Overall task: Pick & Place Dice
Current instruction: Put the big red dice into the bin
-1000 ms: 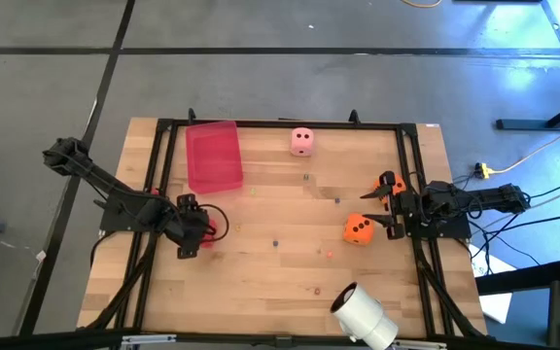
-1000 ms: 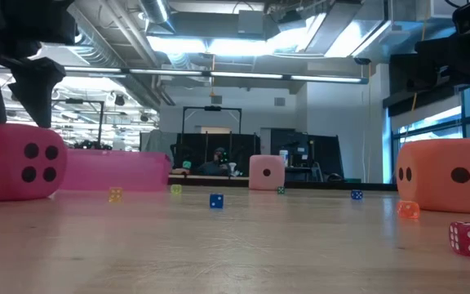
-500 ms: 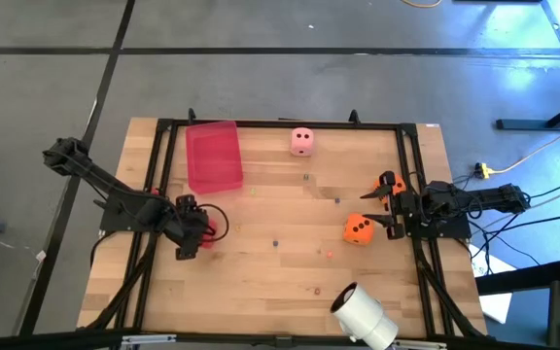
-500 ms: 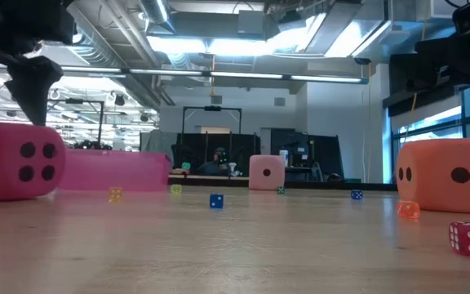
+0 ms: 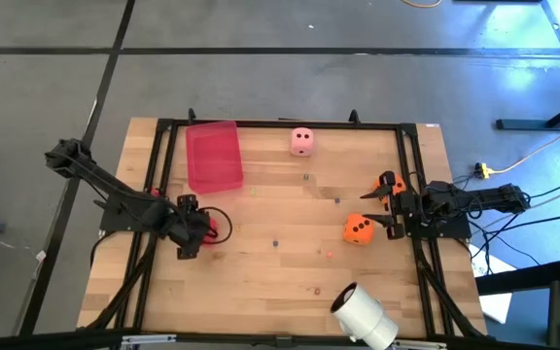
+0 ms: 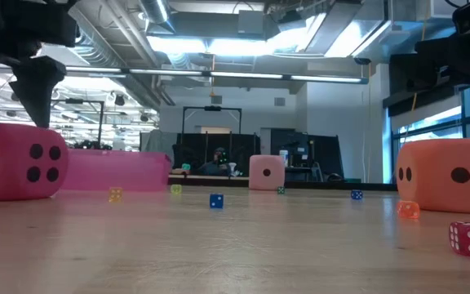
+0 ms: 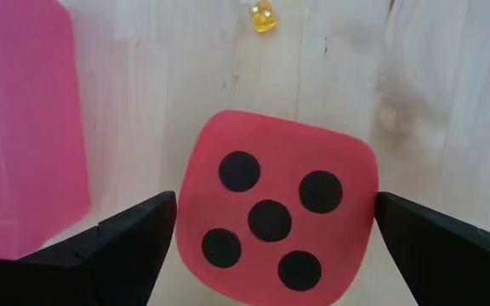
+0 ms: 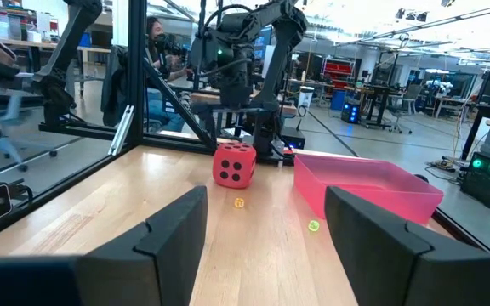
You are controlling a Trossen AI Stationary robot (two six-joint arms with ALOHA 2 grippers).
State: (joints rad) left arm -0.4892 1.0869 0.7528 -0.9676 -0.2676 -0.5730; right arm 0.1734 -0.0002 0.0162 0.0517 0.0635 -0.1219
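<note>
The red die (image 7: 275,208) rests on the table at the left, five pips up, also seen in the low view (image 6: 15,162). My left gripper (image 5: 198,231) hangs over it, pointing steeply down and open, with one finger on either side of the die. A pale pink die (image 5: 301,142) sits near the far edge. One orange die (image 5: 359,229) lies by my right gripper (image 5: 367,207), which is level and open with nothing between its fingers. A second orange die (image 5: 389,182) sits beside that arm. My left gripper's fingers (image 7: 143,229) stand close against two opposite sides of the red die, coming from above. Whether they touch it I cannot tell. The die sits flat on the table.
A translucent pink tray (image 5: 213,157) lies at the far left, just beyond the red die. A white roll (image 5: 363,316) lies at the near right edge. Tiny coloured dice (image 6: 216,201) are scattered over the table's middle. A black frame (image 5: 280,124) borders the table.
</note>
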